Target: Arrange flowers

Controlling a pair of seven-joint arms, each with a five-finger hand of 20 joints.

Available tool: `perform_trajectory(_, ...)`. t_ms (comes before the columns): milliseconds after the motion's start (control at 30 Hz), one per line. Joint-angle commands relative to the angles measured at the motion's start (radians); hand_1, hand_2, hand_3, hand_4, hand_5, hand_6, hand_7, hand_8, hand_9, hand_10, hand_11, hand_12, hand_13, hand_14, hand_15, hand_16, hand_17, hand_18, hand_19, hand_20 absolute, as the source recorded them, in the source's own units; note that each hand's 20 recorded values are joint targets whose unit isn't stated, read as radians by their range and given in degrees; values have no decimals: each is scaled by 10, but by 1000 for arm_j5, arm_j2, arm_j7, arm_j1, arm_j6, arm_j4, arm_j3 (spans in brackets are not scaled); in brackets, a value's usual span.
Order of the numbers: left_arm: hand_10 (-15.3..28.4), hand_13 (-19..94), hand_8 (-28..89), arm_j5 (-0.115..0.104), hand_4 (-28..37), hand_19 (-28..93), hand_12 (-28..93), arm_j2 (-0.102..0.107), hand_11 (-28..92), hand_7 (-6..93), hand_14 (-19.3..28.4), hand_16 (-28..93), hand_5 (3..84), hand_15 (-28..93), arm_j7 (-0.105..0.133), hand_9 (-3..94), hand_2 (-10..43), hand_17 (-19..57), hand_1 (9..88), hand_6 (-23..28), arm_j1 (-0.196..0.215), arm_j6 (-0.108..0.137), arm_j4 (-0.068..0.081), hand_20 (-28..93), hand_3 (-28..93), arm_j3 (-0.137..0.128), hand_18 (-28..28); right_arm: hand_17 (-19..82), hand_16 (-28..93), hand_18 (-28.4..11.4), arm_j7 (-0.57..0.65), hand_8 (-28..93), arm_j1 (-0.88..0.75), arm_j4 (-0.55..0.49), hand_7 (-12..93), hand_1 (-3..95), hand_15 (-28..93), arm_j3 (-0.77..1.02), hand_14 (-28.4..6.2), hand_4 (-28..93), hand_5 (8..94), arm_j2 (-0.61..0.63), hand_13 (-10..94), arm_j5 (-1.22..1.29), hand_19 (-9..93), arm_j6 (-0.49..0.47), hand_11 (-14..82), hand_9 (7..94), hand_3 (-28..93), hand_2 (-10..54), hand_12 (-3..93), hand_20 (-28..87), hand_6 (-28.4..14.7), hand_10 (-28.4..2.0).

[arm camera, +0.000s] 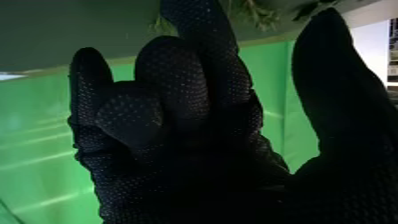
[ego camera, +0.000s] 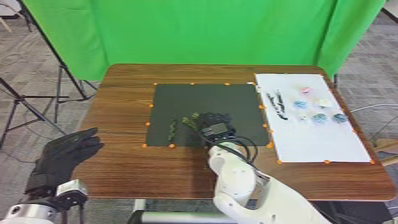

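Head view: right hand (ego camera: pixel 216 121) over dark mat (ego camera: pixel 200 95) near green sprigs (ego camera: pixel 172 131), fingers (arm camera: pixel 173 75) loose, wide of thumb (arm camera: pixel 329 85); left hand (ego camera: pixel 67 150), relaxed, at tabletop's (ego camera: pixel 120 117) left edge; flowers (ego camera: pixel 320 118) on white mat (ego camera: pixel 320 145).

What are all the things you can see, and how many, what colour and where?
table: one, brown, in the middle
mat: one, dark, on the table
leafy sprigs: at least two, green, on the mat
sheet: one, white, table's right side
thin stems: a few, dark, on the sheet
flower heads: about six, pink, bluish and whitish, on the sheet
dots: many, orange, around mat and sheet
curtain: one, green, behind the table
floor: one, grey, around the table
arms: two, white, from the bottom edge
left hand: one, black, at the table's left
right hand: one, black, over the mat
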Motion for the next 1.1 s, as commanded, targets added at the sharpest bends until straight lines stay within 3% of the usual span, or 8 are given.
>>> perform_trajectory(33, 230, 307, -83, -4, -101, 619, 105, -13, 411, 147, 284, -125, 507, 627, 10, 423, 63, -68, 303, 160, 36, 6, -11, 166, 800, -12, 226, 307, 270, -284, -9, -79, -16, -45, 301, 257, 810, 6, -200, -215, 832, 27, 696, -67, 836, -10, 605, 746, 726, -17, 284, 134, -74, -208)
perform_trajectory(433, 230, 306, -83, -14, -101, 619, 105, -5, 412, 147, 284, -125, 507, 627, 32, 424, 64, -68, 302, 161, 45, 27, -15, 166, 800, 2, 227, 239, 249, -284, -65, -85, 25, -109, 241, 242, 783, 116, -224, -200, 763, 189, 598, 74, 800, 141, 557, 653, 752, 24, 259, 107, -103, -245)
perform_trajectory(633, 230, 307, -83, -17, -101, 620, 105, 6, 413, 147, 284, -125, 507, 626, 35, 424, 64, -68, 302, 161, 26, 29, -9, 166, 800, 29, 226, 225, 221, -284, -67, -92, 78, -5, 206, 250, 769, 208, -220, -211, 729, 217, 549, 133, 782, 80, 535, 605, 784, 22, 239, 97, -115, -252)
perform_trajectory(833, 230, 307, -84, -22, -101, 620, 104, 15, 413, 148, 284, -125, 507, 627, 43, 424, 65, -68, 303, 160, 7, 31, -2, 166, 798, 40, 226, 238, 214, -284, -32, -93, 127, 116, 174, 260, 779, 232, -223, -218, 691, 219, 512, 119, 798, 12, 536, 566, 791, 8, 238, 103, -132, -261)
perform_trajectory(867, 230, 307, -84, -17, -101, 620, 104, 9, 413, 149, 284, -125, 507, 627, 35, 424, 64, -68, 303, 160, 0, 27, -2, 166, 798, 41, 227, 237, 213, -284, -18, -92, 124, 128, 170, 261, 780, 243, -225, -219, 686, 216, 508, 125, 799, -7, 535, 560, 791, 6, 237, 104, -135, -263)
perform_trajectory(1100, 230, 307, -84, -21, -101, 620, 104, 14, 413, 148, 284, -125, 507, 627, 46, 424, 65, -68, 303, 161, -4, 27, 2, 166, 797, 50, 227, 232, 204, -284, 33, -87, 82, 169, 146, 264, 789, 280, -241, -226, 667, 228, 483, 94, 805, -23, 533, 534, 789, -8, 231, 115, -152, -274)
